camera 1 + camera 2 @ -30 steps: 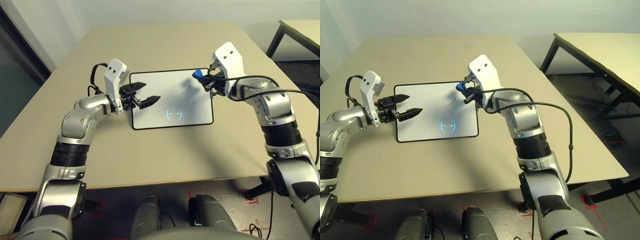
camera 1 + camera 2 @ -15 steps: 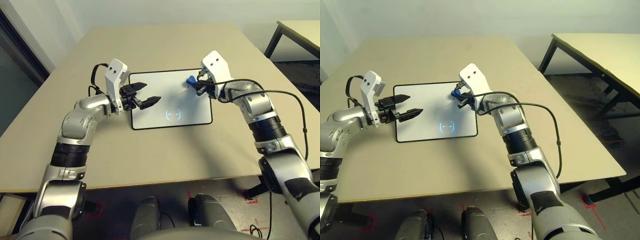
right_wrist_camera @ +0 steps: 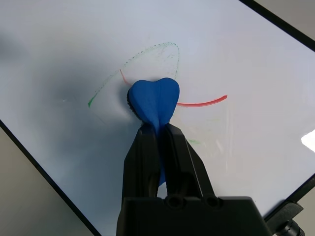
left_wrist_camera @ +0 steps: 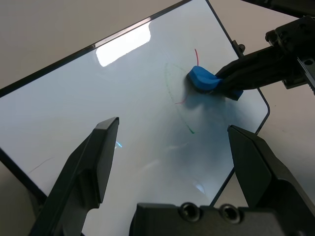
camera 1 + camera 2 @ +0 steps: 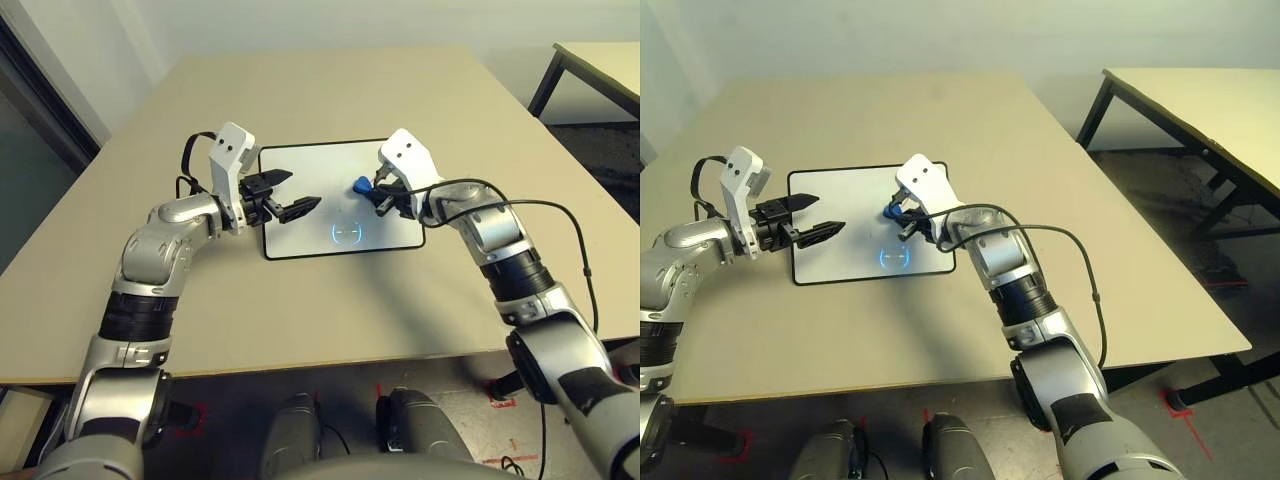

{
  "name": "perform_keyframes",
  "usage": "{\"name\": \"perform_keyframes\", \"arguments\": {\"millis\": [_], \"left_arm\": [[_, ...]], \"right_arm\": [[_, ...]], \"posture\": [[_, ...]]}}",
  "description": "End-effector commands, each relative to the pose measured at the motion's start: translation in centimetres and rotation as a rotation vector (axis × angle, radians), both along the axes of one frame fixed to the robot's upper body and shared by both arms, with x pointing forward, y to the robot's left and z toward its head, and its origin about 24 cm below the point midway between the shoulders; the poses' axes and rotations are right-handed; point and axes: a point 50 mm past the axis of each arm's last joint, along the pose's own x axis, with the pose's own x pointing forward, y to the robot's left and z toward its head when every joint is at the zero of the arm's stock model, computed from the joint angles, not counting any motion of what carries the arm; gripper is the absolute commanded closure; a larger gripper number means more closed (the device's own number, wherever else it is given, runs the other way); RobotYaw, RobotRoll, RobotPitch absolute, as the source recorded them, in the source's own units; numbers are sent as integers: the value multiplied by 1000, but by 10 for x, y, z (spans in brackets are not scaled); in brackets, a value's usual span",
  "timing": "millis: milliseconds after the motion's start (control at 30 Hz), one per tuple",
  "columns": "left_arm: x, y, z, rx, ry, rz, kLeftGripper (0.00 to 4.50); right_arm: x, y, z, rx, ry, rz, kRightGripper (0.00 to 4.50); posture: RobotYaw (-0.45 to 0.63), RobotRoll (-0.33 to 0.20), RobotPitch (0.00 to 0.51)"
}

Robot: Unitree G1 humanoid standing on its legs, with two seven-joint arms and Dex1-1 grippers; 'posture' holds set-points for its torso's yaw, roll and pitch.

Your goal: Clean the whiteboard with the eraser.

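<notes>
The whiteboard [image 5: 310, 165] lies flat in the middle of the table, with faint red and green marker strokes [image 3: 202, 103] on its right half. My right gripper [image 5: 374, 194] is shut on the blue eraser [image 5: 360, 186], squeezing it so it bulges, and holds it against the board at those strokes [image 4: 184, 98]. In the right wrist view the eraser [image 3: 153, 100] covers the middle of the marks. My left gripper [image 5: 292, 193] hovers open over the board's left part, with nothing between its fingers [image 4: 91, 167].
The beige table [image 5: 330, 300] has free surface all around the board. A second table [image 5: 1200, 110] stands off to the right, beyond a gap of floor. A bright light reflection [image 5: 347, 232] sits on the board's near edge.
My right gripper has carried the eraser from the board's far right corner leftward and toward me, onto the marker strokes. The left gripper has stayed in place, open.
</notes>
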Motion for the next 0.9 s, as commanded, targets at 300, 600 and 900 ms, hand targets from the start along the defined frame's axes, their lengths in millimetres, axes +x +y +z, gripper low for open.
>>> {"name": "perform_keyframes", "arguments": {"millis": [300,600,900], "left_arm": [[-2,-1,-2,-7,10,0,0],[-3,-1,-2,-12,10,3,0],[-4,-1,-3,-15,12,7,0]], "right_arm": [[32,-14,34,33,-131,-150,4455],[6,8,1,14,-9,-28,4456],[1,14,-5,7,14,-15,4456]], "posture": [[-18,0,53],[-14,0,56],[-10,0,59]]}}
